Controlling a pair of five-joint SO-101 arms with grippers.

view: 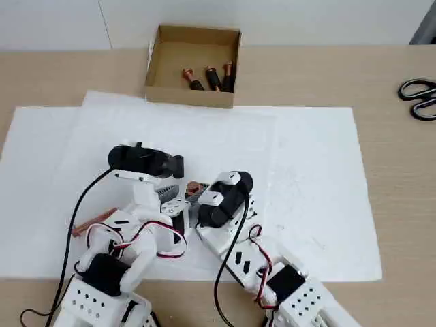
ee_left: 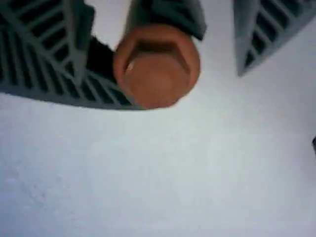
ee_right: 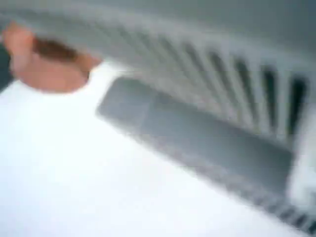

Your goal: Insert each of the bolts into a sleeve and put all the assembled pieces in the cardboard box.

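two ribbed fingers [ee_left: 44, 54] of the left jaws stand apart around a copper bolt [ee_left: 157, 66]. its round head touches neither finger, so nothing looks clamped between them. the right jaws' dark ribbed fingers sit just behind the head. i cannot tell how the right jaws stand. another copper piece [view: 95, 221], likely a bolt, lies on the white paper [view: 306, 170]. three assembled pieces [view: 208, 77] lie in the cardboard box [view: 187, 95]. the bolt looks light, stiff, smooth and prone to roll, so grip the shank.
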